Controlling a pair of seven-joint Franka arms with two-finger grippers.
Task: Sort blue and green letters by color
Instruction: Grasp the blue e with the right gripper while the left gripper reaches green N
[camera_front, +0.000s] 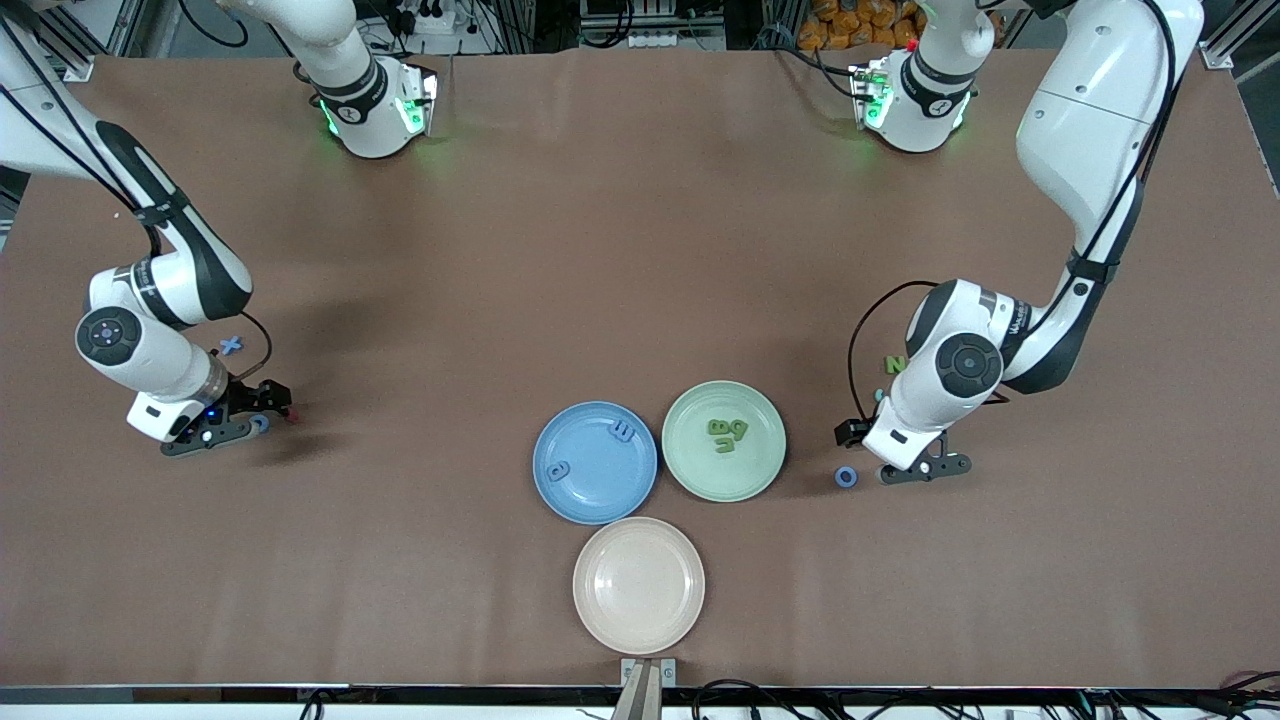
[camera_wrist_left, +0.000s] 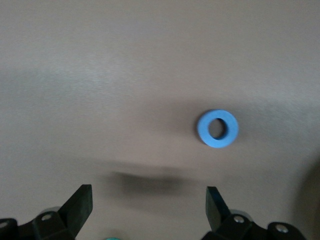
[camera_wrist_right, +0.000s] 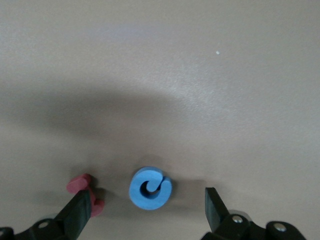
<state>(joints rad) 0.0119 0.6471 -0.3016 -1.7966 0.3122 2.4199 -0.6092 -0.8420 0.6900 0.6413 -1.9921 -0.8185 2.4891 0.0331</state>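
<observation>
Under right tool (camera_wrist_right: 145, 210), spread, blue letter (camera_wrist_right: 150, 187) w/ red letter (camera_wrist_right: 82, 192) half hidden, left tool (camera_wrist_left: 149, 207) spread near blue ring letter (camera_wrist_left: 217, 128), green letter (camera_front: 895, 365) partly blocked by arm.

Three plates are sitting on the table: a blue plate (camera_front: 595, 463), a green plate (camera_front: 724, 440) and a cream plate (camera_front: 639, 585). Five blue letters are showing: two on the blue plate (camera_front: 621, 432) (camera_front: 559, 470), an X (camera_front: 231, 346), a ring-shaped O (camera_front: 846, 477) and a curled letter (camera_wrist_right: 150, 188). Four green letters are showing: three on the green plate (camera_front: 720, 430) (camera_front: 739, 428) and an N (camera_front: 895, 365). One red letter (camera_wrist_right: 86, 192) is lying there too. Two arms are reaching over the table.
</observation>
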